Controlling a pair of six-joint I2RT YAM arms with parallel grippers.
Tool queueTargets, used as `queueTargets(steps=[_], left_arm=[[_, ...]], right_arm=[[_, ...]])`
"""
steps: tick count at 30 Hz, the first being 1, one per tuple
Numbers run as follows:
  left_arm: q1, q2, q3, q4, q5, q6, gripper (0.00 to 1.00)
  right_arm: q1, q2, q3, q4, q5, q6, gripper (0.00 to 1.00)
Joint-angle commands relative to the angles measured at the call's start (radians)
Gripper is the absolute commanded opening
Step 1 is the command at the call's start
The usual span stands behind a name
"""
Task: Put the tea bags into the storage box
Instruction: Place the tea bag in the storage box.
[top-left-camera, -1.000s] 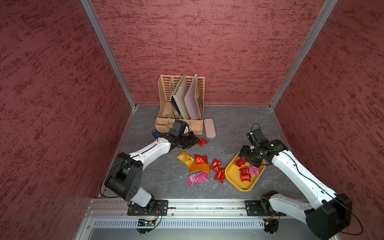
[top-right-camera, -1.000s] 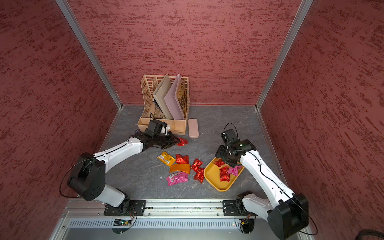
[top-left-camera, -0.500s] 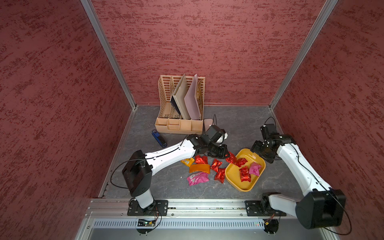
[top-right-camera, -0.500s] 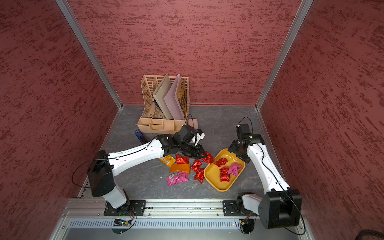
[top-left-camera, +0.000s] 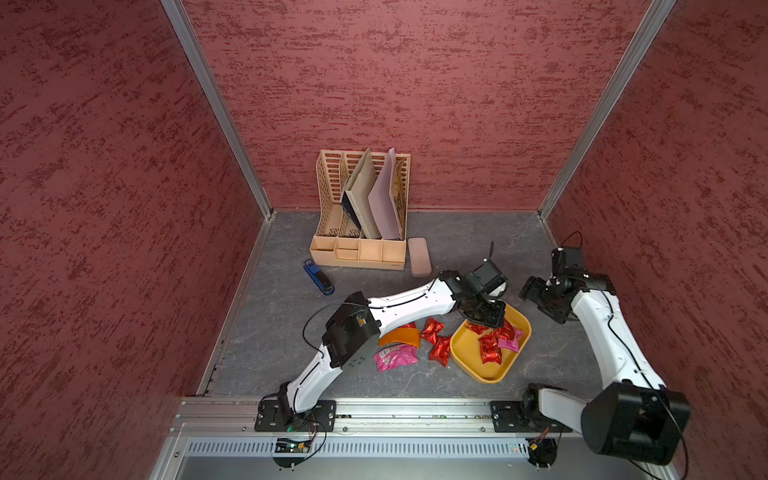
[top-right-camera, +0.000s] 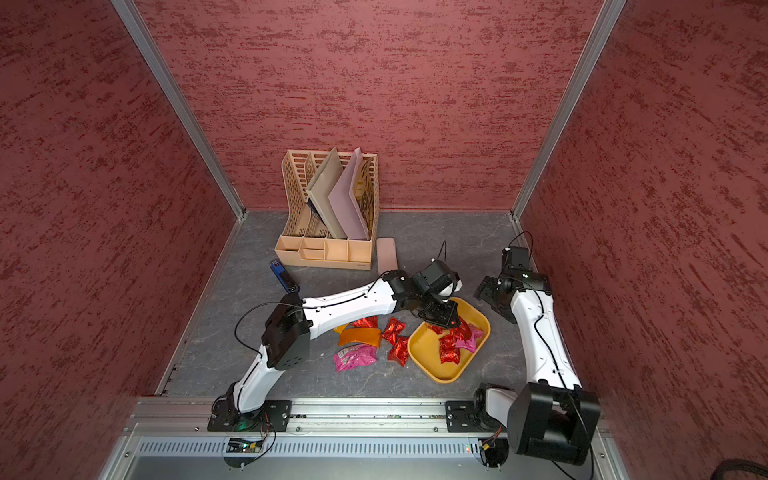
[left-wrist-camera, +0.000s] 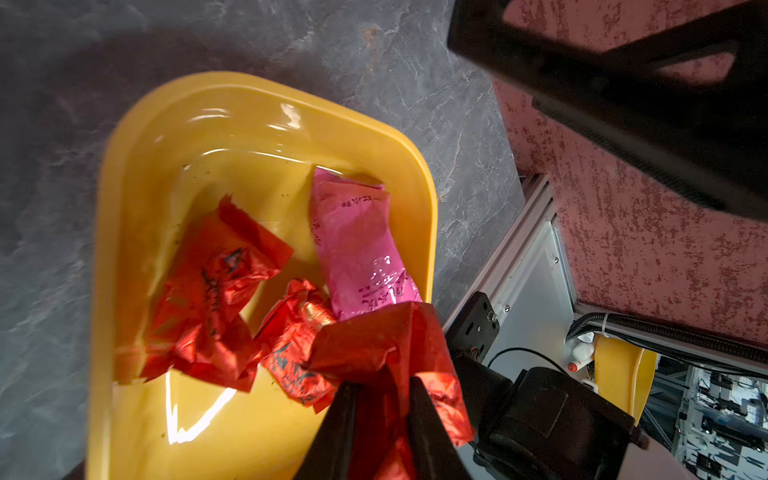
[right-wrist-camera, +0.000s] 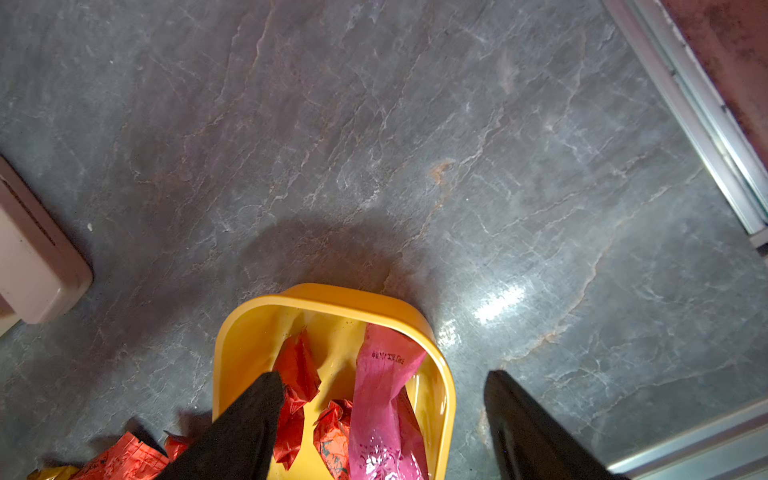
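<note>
The yellow storage box sits on the grey floor at the front right. Inside it lie several red tea bags and a pink one. My left gripper hangs over the box's far rim, shut on a red tea bag. My right gripper stands open just beyond the box's far right corner, with nothing in it. Left of the box, three red tea bags, an orange one and a pink one lie on the floor.
A beige file organiser stands against the back wall, with a flat pink case beside it and a blue stapler to its front left. Red walls close in on three sides. My left forearm spans over the loose packets.
My left arm carried a red tea bag from near the organiser rightward to above the box. My right gripper drew back from the box and opened wider.
</note>
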Motion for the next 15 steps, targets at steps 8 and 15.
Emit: queueTargets(steps=[8,15], left_arm=[[0.012,0.151,0.129,-0.060,-0.111,-0.070,0.23],[0.042,0.192,0.195,-0.078,-0.131,-0.115,0.46]], right_arm=[[-0.010,-0.086,-0.034,0.014,-0.104,-0.060,0.82],[-0.011,-0.157,-0.052,-0.007,-0.139,-0.063,0.82]])
